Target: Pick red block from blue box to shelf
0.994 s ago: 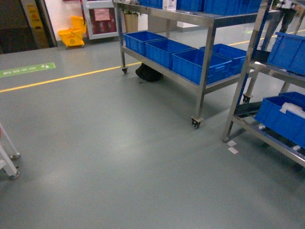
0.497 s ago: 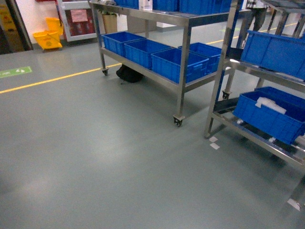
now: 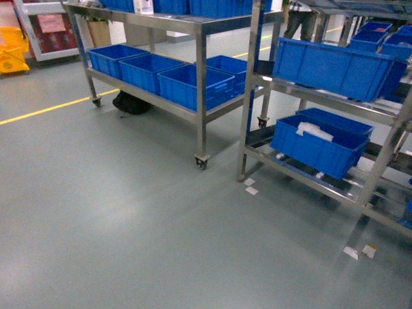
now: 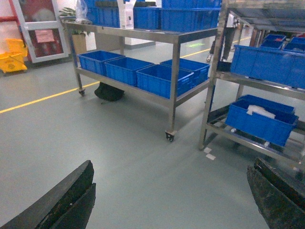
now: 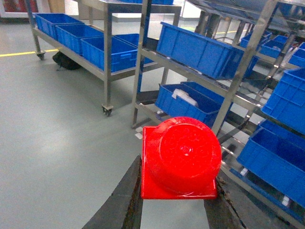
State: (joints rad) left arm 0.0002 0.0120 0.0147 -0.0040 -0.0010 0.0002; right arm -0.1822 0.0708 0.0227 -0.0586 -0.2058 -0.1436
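The view has swung right, bringing the shelf (image 3: 309, 96) closer. At nine o'clock the left gripper (image 4: 171, 200) gapes wide, empty; at three o'clock the right gripper (image 5: 174, 210) pinches the red block (image 5: 180, 160), which base jolts could shake loose.

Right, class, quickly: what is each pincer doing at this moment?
Left pincer: open, fingers spread wide, nothing between them.
Right pincer: closed on the red block, held in front of the shelf.

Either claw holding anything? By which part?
Right claw grips the bright red studded plastic block by its base sides. Left claw open, empty.
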